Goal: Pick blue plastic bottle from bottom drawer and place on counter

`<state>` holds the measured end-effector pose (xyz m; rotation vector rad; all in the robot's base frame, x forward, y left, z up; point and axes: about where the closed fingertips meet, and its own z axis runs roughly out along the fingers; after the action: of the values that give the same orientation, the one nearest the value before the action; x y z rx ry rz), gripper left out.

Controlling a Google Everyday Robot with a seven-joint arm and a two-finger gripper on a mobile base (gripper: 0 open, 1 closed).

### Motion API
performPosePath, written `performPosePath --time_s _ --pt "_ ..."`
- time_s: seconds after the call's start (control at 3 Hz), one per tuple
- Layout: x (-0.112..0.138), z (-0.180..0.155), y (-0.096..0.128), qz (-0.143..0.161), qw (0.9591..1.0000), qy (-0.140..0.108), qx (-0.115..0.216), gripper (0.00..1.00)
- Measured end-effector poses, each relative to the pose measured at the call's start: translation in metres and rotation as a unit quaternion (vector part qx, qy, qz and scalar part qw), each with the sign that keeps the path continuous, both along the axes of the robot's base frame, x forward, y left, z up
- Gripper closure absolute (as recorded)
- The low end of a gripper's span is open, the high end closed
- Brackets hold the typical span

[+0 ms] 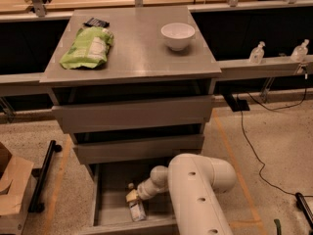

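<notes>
The bottom drawer (105, 214) is pulled open below the two wider drawers. The blue plastic bottle (137, 211) lies on its grey floor near the front, label up. My white arm reaches down into the drawer, and my gripper (131, 194) has closed on the bottle near its far end. The counter (132, 43) is the grey cabinet top, holding a green bag (89, 46), a white bowl (178, 35) and a small dark item (96, 22).
Two clear pump-top bottles (256, 53) (299, 50) stand on a ledge at right. A cardboard box (12, 190) and a black stand (43, 175) are at lower left. A black cable (249, 136) runs across the floor at right. Wooden tabletops lie behind.
</notes>
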<state>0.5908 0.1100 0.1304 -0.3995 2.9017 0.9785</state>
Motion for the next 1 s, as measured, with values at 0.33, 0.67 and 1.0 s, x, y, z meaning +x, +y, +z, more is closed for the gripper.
performPosePath --time_s 0.33,0.67,1.0 --pt "0.001 0.044 0.014 -0.010 0.9994 -0.033 -0.006 1.00" --pt "0.014 0.107 0.037 -0.021 0.9965 -0.078 -0.022 1.00" --pt "0.018 0.179 0.048 -0.063 0.9923 -0.105 -0.017 1.00"
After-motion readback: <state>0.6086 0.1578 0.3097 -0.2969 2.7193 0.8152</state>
